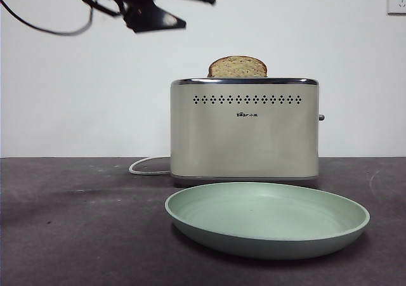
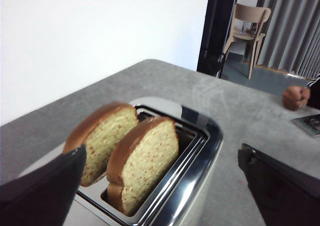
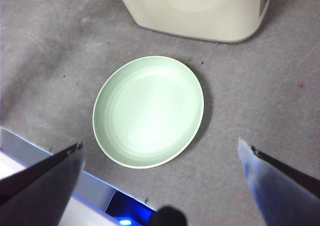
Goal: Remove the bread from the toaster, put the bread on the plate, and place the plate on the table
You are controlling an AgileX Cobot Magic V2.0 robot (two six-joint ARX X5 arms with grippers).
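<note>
The cream toaster (image 1: pixel 244 130) stands mid-table with two slices of speckled bread upright in its slots. In the left wrist view the bread (image 2: pixel 147 161) is the larger slice, in the slot away from the wall; the second slice (image 2: pixel 102 141) stands behind it. From the front only one slice (image 1: pixel 238 67) shows above the chrome rim. The mint-green plate (image 1: pixel 266 219) lies empty on the table in front of the toaster. My left gripper (image 1: pixel 198 10) is open, above and left of the toaster (image 2: pixel 200 136). My right gripper (image 3: pixel 160 146) is open, high above the plate (image 3: pixel 147 110).
A white cord (image 1: pixel 147 165) runs from the toaster's left side. The dark table (image 1: pixel 76 229) has its front edge, with a blue light (image 3: pixel 122 221), below the plate. A person's hand (image 2: pixel 296 96) rests at the far table end.
</note>
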